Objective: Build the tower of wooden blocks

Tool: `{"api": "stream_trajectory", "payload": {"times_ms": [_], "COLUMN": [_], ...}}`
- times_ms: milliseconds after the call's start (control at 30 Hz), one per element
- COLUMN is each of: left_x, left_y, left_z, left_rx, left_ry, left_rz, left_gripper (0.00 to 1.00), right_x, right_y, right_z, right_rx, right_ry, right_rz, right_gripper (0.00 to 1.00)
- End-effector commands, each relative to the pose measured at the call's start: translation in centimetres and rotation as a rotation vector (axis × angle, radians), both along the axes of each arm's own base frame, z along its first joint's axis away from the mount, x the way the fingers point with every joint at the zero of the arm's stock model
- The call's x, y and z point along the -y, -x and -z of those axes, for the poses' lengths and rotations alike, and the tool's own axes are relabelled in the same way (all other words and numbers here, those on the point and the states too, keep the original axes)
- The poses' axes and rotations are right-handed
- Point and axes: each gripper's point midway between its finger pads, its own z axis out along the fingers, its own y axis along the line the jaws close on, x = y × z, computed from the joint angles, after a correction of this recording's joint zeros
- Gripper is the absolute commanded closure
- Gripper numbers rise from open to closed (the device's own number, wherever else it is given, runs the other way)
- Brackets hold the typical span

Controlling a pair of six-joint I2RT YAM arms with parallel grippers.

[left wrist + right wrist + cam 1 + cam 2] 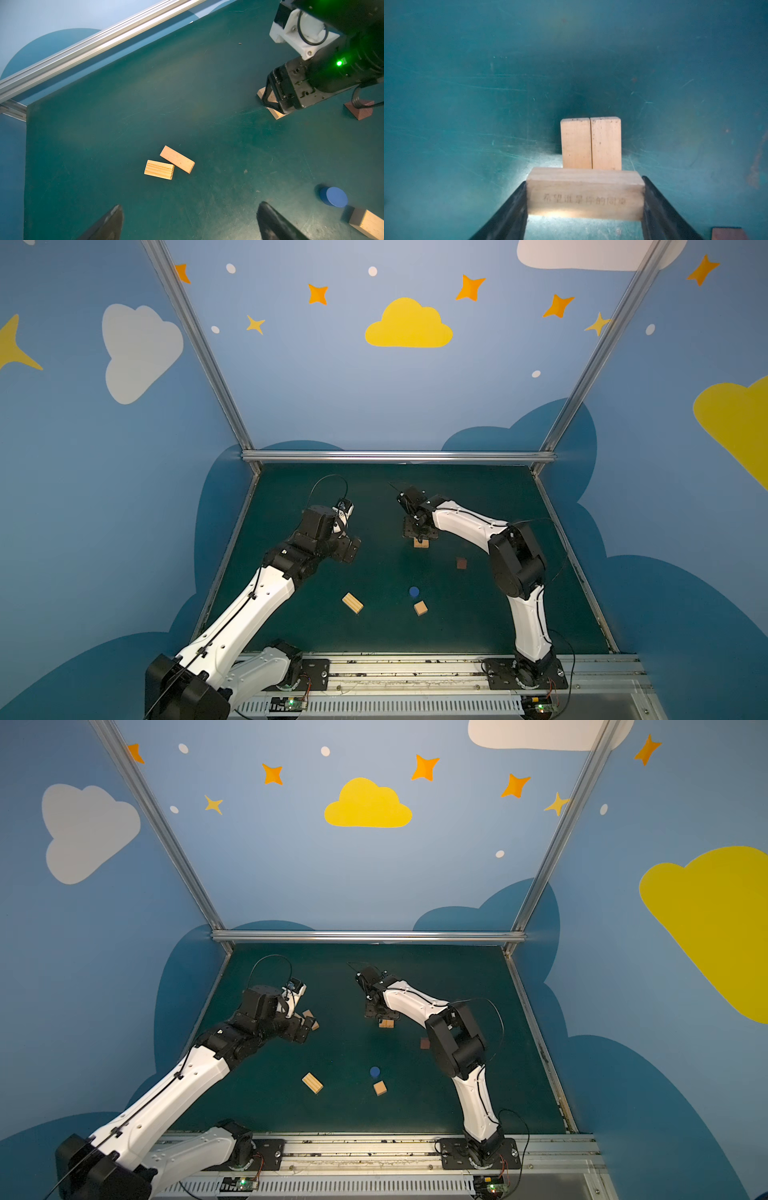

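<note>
1. step in hand, as judged: laying the crosswise second layer on the tower (421, 544). so far the tower is two tan bars (590, 143) lying flat and touching side by side on the green worktop (478, 614), near the middle and toward the back in both top views.
2. right jaws: clamped on the two short ends of a third tan bar (585, 195), its printed face toward the wrist camera. the bar sits crosswise to the pair, over the end nearer that camera. you cannot tell whether it already rests on them.
3. doing it well: keep the held bar level and square to the pair. set it so that it spans both bars with room beside it for a partner. lower it until it bears on both, then spread the jaws slowly and lift straight up. a sideways pull would likely drag the layer askew.
4. left jaws: wide apart and empty, hanging over the worktop well apart from the tower. beneath them lie a smooth bar (177, 159) and a ridged bar (159, 169), touching at a corner. these look like the nearest stock for later layers.
5. other loose blocks, all apart from the tower: a dark red-brown cube (461, 563), a blue round piece (413, 591), a tan cube (420, 608) just beside it, and a front bar (352, 603).
6. containers: none in view; every block but the held bar lies directly on the worktop.
</note>
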Motion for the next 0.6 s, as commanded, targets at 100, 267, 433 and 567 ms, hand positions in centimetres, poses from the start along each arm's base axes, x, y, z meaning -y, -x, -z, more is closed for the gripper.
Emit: {"api": "stream_trajectory", "payload": {"times_ms": [100, 267, 433, 567], "left_x": [0.00, 0.08, 0.05, 0.03], "left_y": [-0.09, -0.10, -0.12, -0.13], "left_z": [0.36, 0.57, 0.60, 0.63], "left_rx": [-0.009, -0.015, -0.017, -0.016], "left_ry": [0.000, -0.001, -0.002, -0.005], "left_rz": [0.000, 0.001, 0.000, 0.000], "left_gripper": [0.00, 0.00, 0.00, 0.00], "right_x": [0.00, 0.21, 0.40, 0.51], "right_y": [-0.62, -0.71, -0.86, -0.85], "right_z": [0.58, 0.82, 0.96, 1.03], "right_rx": [-0.019, -0.027, -0.031, -0.037], "right_ry": [0.013, 0.022, 0.023, 0.023], "right_rz": [-0.016, -0.015, -0.015, -0.016], "right_gripper": [0.96, 0.96, 0.93, 0.92]}}
